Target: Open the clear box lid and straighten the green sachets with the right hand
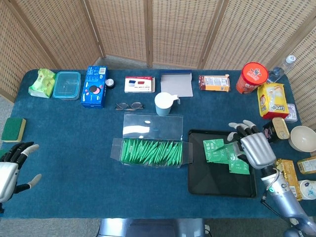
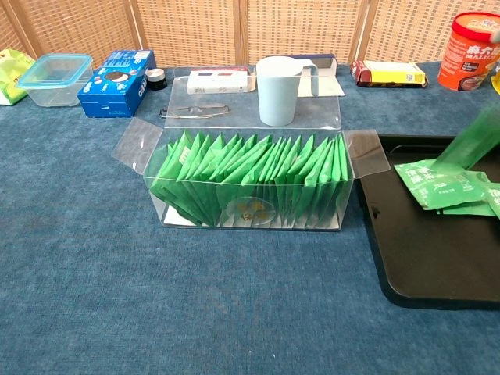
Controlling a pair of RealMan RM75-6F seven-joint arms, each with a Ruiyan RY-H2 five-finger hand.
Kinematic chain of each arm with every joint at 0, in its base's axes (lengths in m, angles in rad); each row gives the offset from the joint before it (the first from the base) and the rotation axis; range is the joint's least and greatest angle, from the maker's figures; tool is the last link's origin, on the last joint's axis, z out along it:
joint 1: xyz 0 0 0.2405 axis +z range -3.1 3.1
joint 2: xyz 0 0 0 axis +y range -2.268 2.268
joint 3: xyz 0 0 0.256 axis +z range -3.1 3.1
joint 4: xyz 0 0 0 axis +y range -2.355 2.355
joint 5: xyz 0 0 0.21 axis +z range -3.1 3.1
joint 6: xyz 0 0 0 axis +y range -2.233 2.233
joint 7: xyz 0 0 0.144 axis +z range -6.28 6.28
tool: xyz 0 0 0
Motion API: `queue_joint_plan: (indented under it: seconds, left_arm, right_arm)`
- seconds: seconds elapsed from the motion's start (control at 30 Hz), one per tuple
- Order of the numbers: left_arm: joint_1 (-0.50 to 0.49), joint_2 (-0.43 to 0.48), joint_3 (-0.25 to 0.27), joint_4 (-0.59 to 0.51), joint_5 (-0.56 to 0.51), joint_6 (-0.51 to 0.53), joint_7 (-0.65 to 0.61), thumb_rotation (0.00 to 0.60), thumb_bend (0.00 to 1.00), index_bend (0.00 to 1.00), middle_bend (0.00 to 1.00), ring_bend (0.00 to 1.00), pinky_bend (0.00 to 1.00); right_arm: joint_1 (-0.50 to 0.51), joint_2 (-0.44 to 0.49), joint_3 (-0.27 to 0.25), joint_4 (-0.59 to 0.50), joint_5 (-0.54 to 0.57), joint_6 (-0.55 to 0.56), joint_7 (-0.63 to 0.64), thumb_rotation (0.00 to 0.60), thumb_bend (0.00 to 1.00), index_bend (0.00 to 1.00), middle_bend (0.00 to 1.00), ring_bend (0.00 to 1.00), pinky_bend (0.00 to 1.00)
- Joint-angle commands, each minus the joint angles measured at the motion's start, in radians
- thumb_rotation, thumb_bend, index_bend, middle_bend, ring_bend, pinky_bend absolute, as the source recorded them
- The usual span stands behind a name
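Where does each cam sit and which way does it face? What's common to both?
Head view: high, looking down on the blue table; shows left hand and right hand over the black tray.
Chest view: low, facing forward across the table; no hand visible, just a blurred green sachet.
Shared: clear plastic box of green sachets, light-blue cup.

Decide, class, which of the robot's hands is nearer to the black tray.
The right. The right hand hangs over the far right end of the black tray, having just let go of a green sachet above it. The left hand sits at the table's opposite edge, far beyond the clear box.
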Motion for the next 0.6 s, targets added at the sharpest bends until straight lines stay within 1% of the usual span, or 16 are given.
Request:
queue_joint_plan:
  seconds: [0.03,0.1,0.23,0.4,0.6]
  left_arm:
    - [0.002,0.002,0.002,-0.001,0.002,0.003,0.000,0.600,0.19,0.18,0.16,0.13,0.26]
    - [0.005,0.003,0.002,-0.002,0.003,0.005,0.000,0.600,0.19,0.18,0.16,0.13,0.26]
    - [0.008,0.002,0.007,-0.003,0.007,0.005,0.000,0.600,0.19,0.18,0.16,0.13,0.26]
    - [0.017,0.002,0.012,-0.003,0.004,0.011,-0.003,0.600,0.19,0.18,0.16,0.13,0.26]
    - [0.034,0.002,0.027,0.001,-0.012,0.010,-0.002,0.600,0.19,0.18,0.16,0.13,0.26]
  right_arm:
    - [-0.020,-0.003,-0.008,0.012,0.008,0.004,-0.002,0.600,0.62,0.27,0.17,0.18,0.14]
    - [-0.032,-0.005,-0.010,0.019,0.011,0.006,0.002,0.600,0.62,0.21,0.15,0.17,0.13]
    - [-0.053,-0.006,-0.006,0.023,0.019,0.016,0.007,0.600,0.62,0.19,0.13,0.15,0.12]
    - [-0.084,-0.003,0.010,0.012,0.019,0.061,0.023,0.600,0.62,0.17,0.13,0.13,0.12]
    - [-0.134,-0.005,0.026,-0.042,0.057,0.111,-0.017,0.600,0.62,0.15,0.11,0.11,0.11]
